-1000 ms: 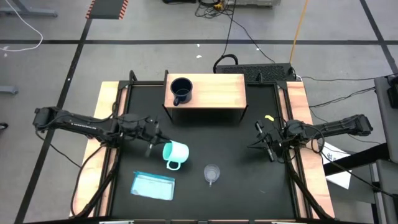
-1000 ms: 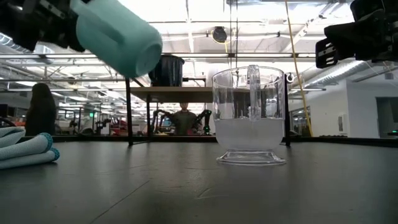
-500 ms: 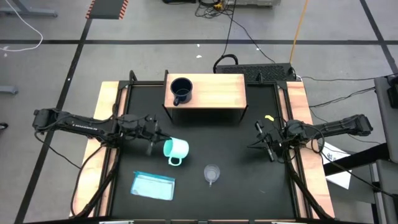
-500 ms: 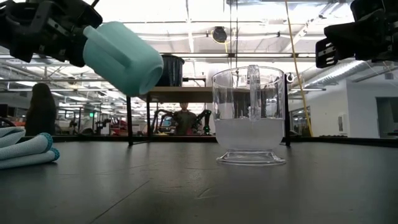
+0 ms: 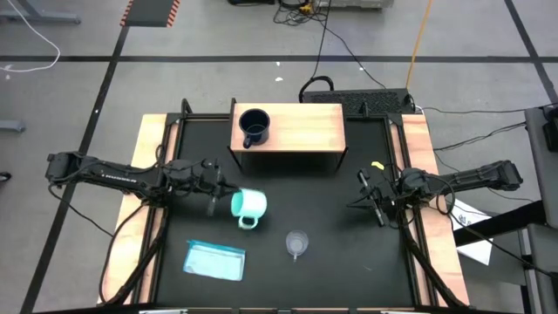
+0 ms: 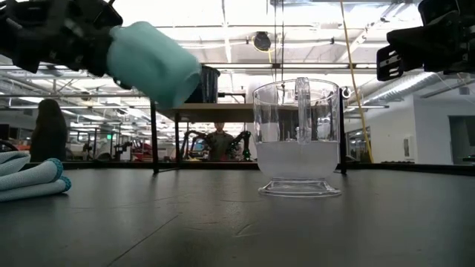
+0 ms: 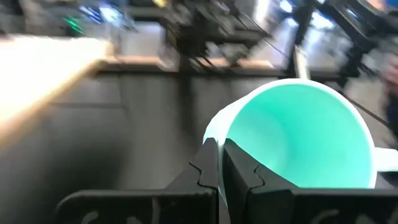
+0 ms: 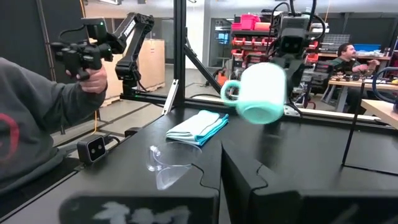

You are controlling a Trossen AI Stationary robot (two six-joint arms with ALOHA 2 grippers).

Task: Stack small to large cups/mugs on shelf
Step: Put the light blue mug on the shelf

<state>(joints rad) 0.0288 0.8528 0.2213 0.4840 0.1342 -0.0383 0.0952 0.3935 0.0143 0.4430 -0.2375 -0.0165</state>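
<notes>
The left gripper [image 5: 220,197] has its fingers clamped on the turquoise mug's [image 5: 248,208] rim, holding it tilted above the worktop [image 5: 331,235]. No readable writing shows. The right gripper [image 5: 370,201] waits; I cannot tell its finger state.

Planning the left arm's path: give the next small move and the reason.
Probably carry the turquoise mug toward the shelf. The left gripper holds it by the rim, tilted, clear of the table; the dark mug already stands on the shelf.
</notes>
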